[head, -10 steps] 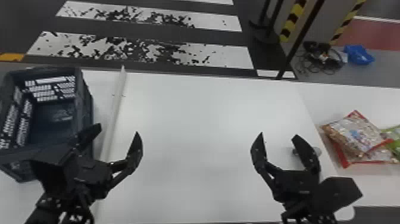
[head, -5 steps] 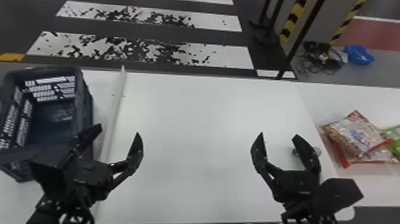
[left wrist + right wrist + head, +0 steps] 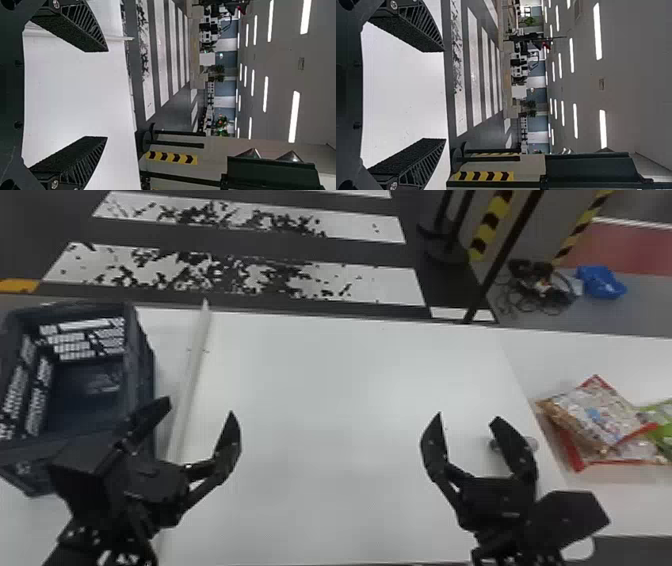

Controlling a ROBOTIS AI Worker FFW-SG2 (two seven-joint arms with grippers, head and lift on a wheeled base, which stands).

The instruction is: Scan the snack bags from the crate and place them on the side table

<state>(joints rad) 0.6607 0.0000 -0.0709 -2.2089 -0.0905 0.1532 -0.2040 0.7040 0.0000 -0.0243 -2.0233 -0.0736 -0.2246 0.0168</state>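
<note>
1. Change: no displacement is apparent in the head view relative to the two preceding frames. Both arms and the snack bags point(image 3: 595, 410) hold their positions.
2. Meaning: this pause adds no progress. The unit appears to be at standby, either between cycles or after the last transfer.
3. Left gripper point(image 3: 199, 406): jaws wide, holding nothing; located beside the crate point(image 3: 141, 357), over its near right corner.
4. Right gripper point(image 3: 468, 416): jaws wide, holding nothing; located over the right part of the central tabletop point(image 3: 320, 440).
5. Bags: a printed bag overlaps a red-edged one on the side tabletop point(image 3: 625, 505), at right; a green bag point(image 3: 662, 427) lies beside them.
6. Crate: at left; its visible floor is bare.
7. Judgement: placement seems complete or nearly so. Confirm the crate contents before ending; scan status cannot be told.
</note>
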